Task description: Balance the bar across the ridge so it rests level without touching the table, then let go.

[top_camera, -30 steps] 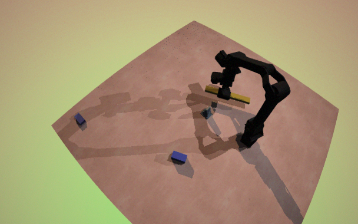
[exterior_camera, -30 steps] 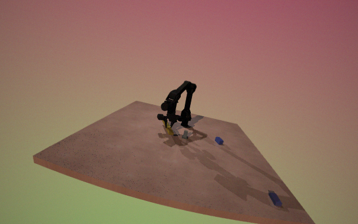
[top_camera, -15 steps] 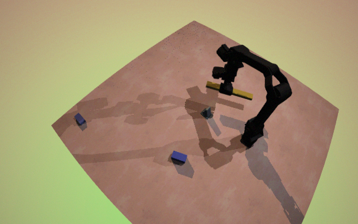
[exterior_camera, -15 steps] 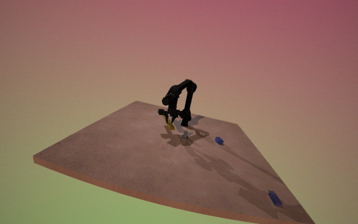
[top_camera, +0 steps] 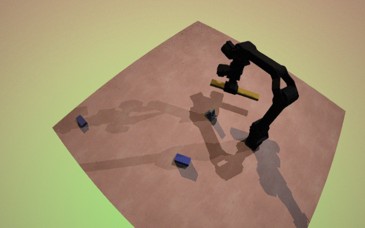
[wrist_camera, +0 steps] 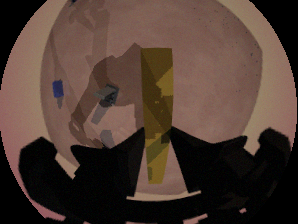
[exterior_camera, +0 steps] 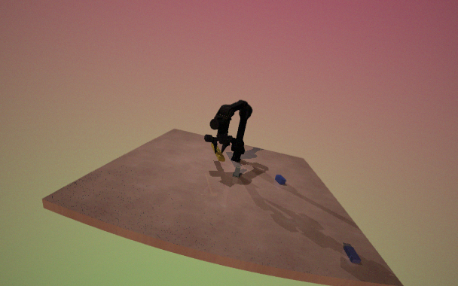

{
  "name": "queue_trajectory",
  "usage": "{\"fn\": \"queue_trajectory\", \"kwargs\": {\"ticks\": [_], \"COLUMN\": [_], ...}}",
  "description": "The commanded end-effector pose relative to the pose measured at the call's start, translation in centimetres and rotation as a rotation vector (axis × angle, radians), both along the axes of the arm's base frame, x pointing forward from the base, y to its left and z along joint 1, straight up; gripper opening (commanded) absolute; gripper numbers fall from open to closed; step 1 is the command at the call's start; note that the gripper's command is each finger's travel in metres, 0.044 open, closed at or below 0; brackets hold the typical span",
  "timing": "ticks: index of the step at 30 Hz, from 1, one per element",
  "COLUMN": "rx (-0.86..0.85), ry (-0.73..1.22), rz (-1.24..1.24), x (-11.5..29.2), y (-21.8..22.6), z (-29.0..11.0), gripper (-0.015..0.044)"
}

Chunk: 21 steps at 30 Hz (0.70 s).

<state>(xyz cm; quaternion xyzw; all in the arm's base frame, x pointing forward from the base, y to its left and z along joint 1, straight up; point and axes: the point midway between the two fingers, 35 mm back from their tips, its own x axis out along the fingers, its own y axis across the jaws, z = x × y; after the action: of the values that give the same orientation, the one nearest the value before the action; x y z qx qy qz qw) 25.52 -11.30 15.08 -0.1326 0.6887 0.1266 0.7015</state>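
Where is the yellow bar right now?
In the top view the yellow bar is held in the pincer, lifted off the table, up and to the right of the small grey ridge and not yet over it.

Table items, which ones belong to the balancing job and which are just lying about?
Job:
- yellow bar, gripped in the pincer, lifted off the table
- small grey ridge, with nothing on it yet

Lying about:
- near blue block
- far blue block by the table corner
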Motion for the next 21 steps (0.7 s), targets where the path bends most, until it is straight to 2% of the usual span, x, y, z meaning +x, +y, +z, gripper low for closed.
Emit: {"fn": "queue_trajectory", "kwargs": {"ticks": [1, 21], "rx": [-0.005, 0.009], "ry": [-0.009, -0.012], "rz": [-0.032, -0.267], "x": [0.6, 2.8], "y": [1.3, 8.8], "z": [0.4, 0.5], "gripper": [0.0000, 0.0000]}}
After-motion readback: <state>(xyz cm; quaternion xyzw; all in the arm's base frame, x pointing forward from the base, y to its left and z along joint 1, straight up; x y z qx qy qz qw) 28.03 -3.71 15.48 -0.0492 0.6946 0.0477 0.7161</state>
